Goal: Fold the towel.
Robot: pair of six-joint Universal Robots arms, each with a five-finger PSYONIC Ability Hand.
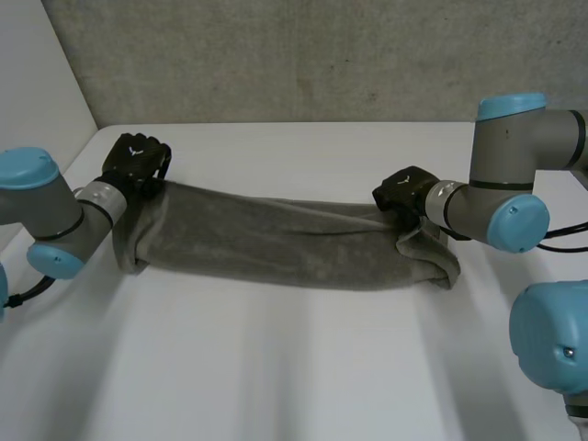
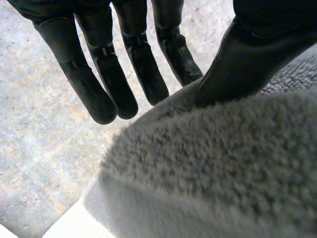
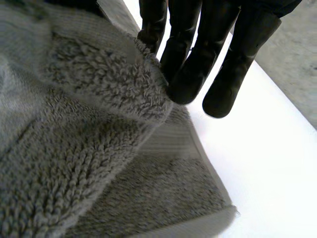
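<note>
The left hand [image 1: 136,161] sits near the table's [image 1: 276,367] far left corner. Its thumb [image 2: 247,54] pins one end of the grey towel [image 1: 276,239] against the nearest finger, and the other fingers are straight. The right hand [image 1: 404,193], toward the right edge, pinches the other end's folded corner [image 3: 133,74] between thumb and straight fingers [image 3: 188,74]. The towel stretches in a long bunched band between them, across the table's middle.
</note>
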